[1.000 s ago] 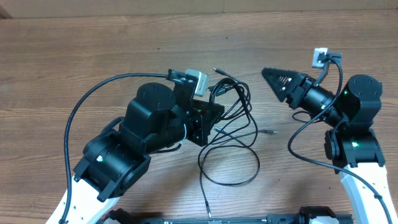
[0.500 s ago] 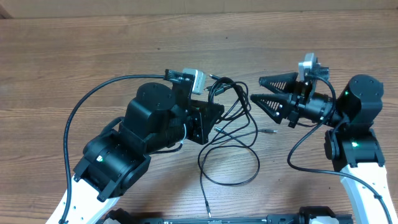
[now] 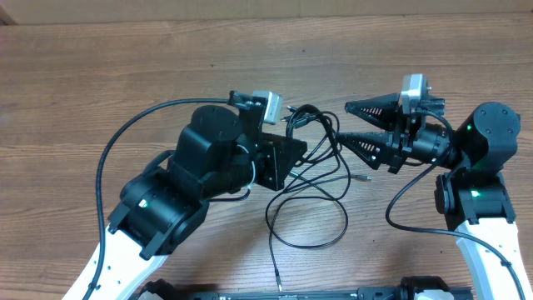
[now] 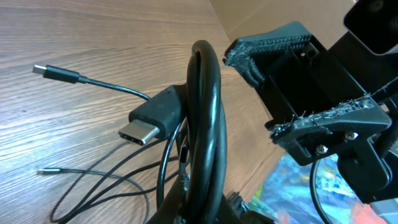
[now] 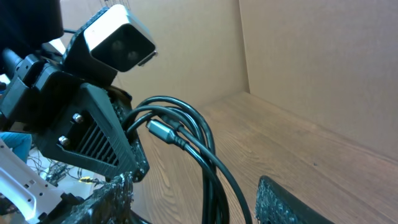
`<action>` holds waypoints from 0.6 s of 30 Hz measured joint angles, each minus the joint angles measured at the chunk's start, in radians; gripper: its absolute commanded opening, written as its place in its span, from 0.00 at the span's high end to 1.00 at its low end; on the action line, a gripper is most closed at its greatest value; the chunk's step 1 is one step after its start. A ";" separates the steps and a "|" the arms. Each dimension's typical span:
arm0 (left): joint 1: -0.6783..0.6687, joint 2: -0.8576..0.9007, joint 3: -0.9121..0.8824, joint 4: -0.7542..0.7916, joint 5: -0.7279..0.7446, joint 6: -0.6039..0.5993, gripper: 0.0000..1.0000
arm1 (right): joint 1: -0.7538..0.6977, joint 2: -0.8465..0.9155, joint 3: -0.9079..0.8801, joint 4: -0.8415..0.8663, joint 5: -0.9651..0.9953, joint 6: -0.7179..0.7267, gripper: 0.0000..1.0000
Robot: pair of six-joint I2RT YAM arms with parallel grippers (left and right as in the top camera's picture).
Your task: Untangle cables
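Note:
Several thin black cables hang in a tangled bunch between my grippers, and one large loop lies on the table. My left gripper is shut on the bunch and holds it raised. In the left wrist view the cables rise from the jaws, with a USB-C plug beside them. My right gripper is open, its fingers on either side of the bunch's right edge. In the right wrist view the cables run down between the open fingers.
A loose plug end lies on the wooden table right of the bunch, and another cable end points to the front edge. The left arm's thick black wire arcs over the table's left side.
My right gripper has turned at the wrist, now shows open, and has moved left up to the cable bunch. My left arm has shifted slightly right with the bunch.

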 measured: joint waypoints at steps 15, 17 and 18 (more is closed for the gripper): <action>0.000 0.013 0.000 0.045 0.048 -0.020 0.96 | 0.000 0.023 0.000 0.000 0.000 -0.013 0.47; 0.000 0.013 0.000 0.046 0.051 -0.025 0.96 | 0.000 0.045 0.000 0.000 -0.001 -0.014 0.51; 0.000 0.013 0.000 0.046 0.051 -0.026 0.96 | 0.000 0.056 0.000 0.000 -0.008 -0.013 0.53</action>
